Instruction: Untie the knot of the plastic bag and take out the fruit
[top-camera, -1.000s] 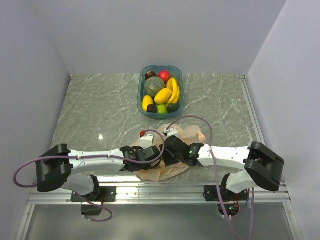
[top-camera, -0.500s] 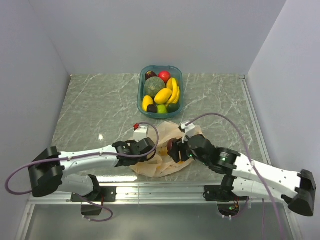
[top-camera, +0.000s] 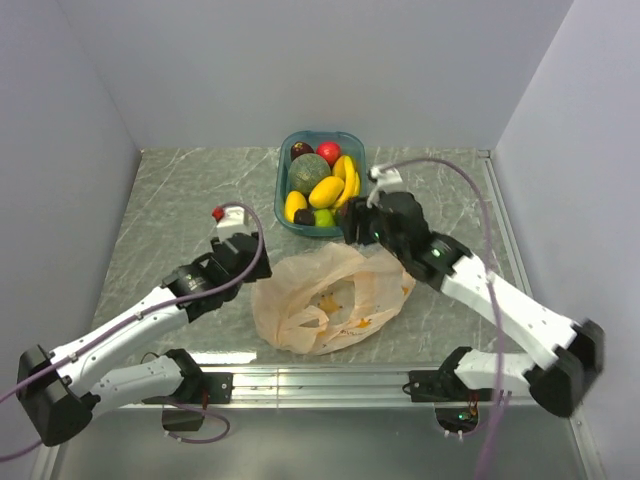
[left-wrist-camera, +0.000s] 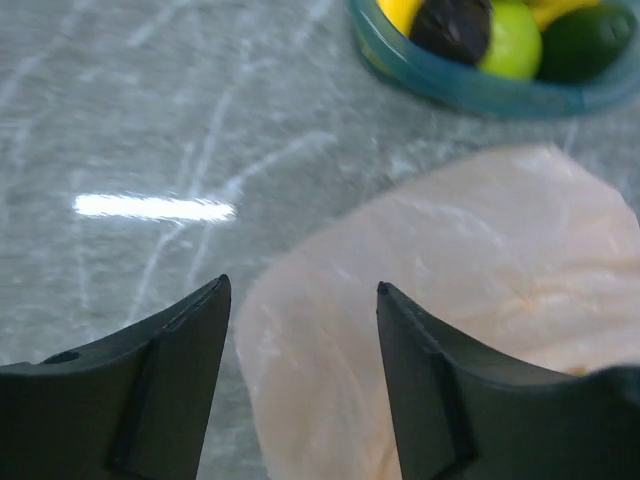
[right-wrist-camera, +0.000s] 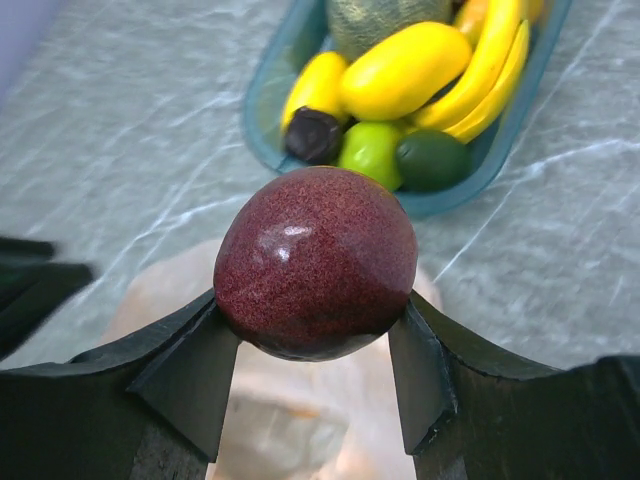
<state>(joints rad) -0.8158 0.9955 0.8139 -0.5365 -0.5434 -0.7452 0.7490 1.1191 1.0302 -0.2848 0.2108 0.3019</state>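
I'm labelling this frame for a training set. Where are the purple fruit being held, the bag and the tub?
purple fruit (right-wrist-camera: 315, 262): right wrist view, middle of its glossy skin.
bag (top-camera: 335, 285): top view, middle of the crumpled plastic.
tub (top-camera: 281, 185): top view, its left wall.

One plastic bag, one tub, one melon — one banana bunch.
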